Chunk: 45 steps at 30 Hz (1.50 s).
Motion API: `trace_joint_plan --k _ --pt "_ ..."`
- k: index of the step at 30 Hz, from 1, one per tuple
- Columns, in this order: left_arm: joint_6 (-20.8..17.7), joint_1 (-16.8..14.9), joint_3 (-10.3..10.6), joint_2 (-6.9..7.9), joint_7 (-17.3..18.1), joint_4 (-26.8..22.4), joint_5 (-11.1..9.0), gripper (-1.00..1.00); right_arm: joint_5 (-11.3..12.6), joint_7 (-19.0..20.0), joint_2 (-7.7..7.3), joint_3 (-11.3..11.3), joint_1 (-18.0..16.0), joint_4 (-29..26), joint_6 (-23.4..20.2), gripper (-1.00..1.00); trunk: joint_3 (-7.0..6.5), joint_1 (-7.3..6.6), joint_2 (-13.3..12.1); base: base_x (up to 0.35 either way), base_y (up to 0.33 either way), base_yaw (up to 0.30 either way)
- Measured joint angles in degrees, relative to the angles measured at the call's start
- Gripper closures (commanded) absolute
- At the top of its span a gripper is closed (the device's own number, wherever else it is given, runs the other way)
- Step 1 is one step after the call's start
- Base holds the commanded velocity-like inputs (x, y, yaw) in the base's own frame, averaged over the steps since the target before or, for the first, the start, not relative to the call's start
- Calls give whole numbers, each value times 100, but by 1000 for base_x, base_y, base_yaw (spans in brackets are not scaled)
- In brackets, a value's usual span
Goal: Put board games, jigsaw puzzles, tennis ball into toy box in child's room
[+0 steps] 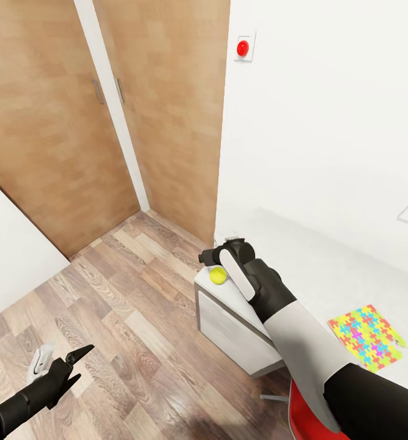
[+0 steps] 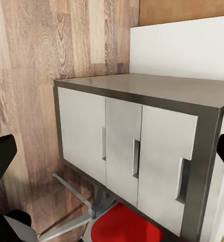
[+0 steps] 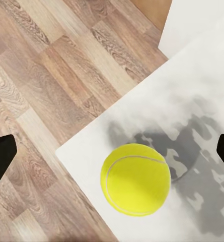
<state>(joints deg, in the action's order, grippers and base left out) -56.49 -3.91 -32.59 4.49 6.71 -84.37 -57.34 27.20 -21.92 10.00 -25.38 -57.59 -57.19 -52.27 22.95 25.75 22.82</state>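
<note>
Right wrist view: tennis ball is sitting near the table corner.
The right gripper is hovering above the ball, fingers spread wide and holding nothing; a clumsy descent risks nudging it off the edge onto the floor. The left gripper is hanging open and empty, well away from the table.

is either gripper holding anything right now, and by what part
Nothing is held. The right gripper is open above the tennis ball, its fingertips wide of it. The left gripper is open over the floor.
</note>
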Motion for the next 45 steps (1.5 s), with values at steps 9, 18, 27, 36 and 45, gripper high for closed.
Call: trace_joint_plan --k 9,18,27,36,45 --pt "0 0 0 0 0 0 0 -100 0 0 0 11 6 5 0 -100 0 0 0 0 0 0" --pt "0 0 0 0 -1 0 4 -100 10 4 0 10 -3 157 0 -100 33 0 0 0 0 0" --pt "0 0 0 0 -1 0 8 -100 15 7 0 9 -7 253 1 -100 87 0 0 0 0 0" --pt "0 0 0 0 -1 0 9 -100 11 8 0 17 -9 294 7 -100 107 0 0 0 0 0" --pt "0 0 0 0 -1 0 9 -100 10 10 0 24 -10 304 8 -100 112 0 0 0 0 0"
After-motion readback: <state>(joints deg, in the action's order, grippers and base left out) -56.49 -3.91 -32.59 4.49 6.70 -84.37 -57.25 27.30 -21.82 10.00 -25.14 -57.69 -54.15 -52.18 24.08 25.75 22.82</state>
